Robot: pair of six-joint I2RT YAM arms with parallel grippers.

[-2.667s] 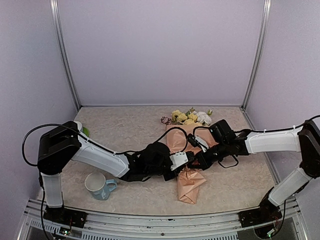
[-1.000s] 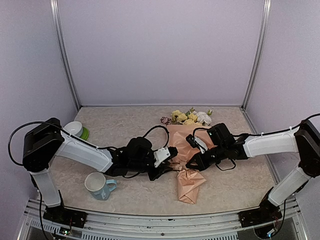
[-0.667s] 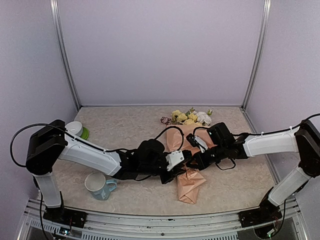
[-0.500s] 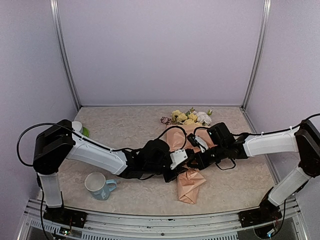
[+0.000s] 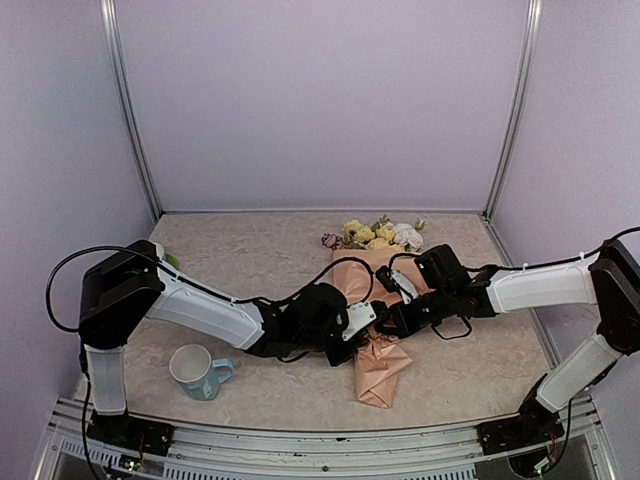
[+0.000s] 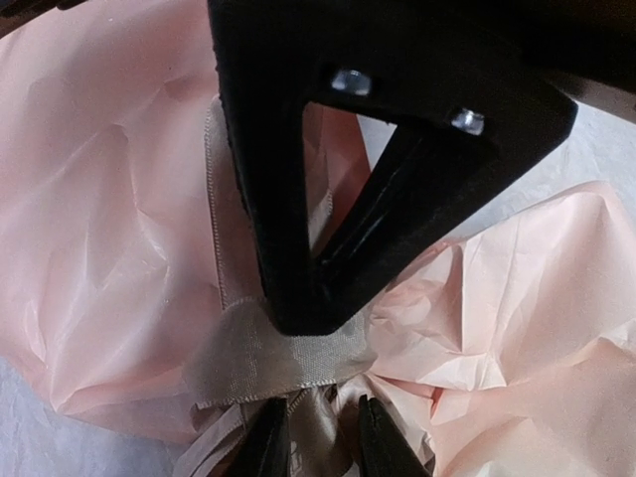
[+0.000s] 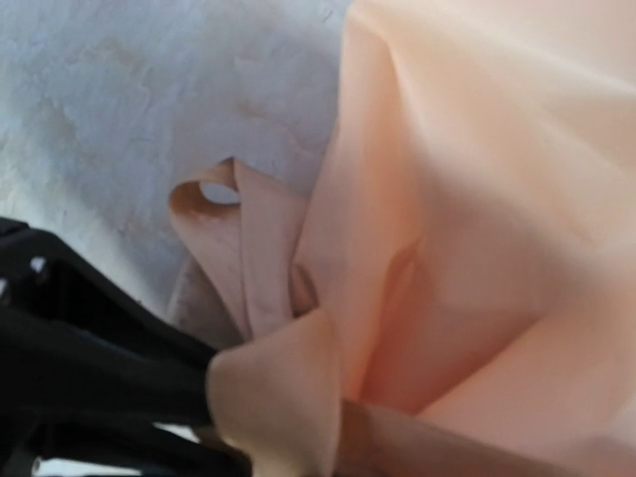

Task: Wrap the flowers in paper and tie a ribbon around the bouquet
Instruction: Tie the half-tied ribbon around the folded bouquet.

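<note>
Ribbon (image 6: 248, 363) bands bouquet (image 5: 378, 362) waist, across its long axis; left gripper (image 6: 320, 442) part open around strand, right gripper (image 6: 310, 310) pressed together directly opposite.

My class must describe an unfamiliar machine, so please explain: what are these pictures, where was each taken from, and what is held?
Two robot arms work over a table. The wide picture looks down from above and behind them; the two close-ups come from cameras on their wrists. On the table lie flowers wrapped in peach paper, and a mug. The left hand is part open around a beige ribbon on the paper. The right hand is closed, its tip at that ribbon; whether it grips is unclear.
</note>
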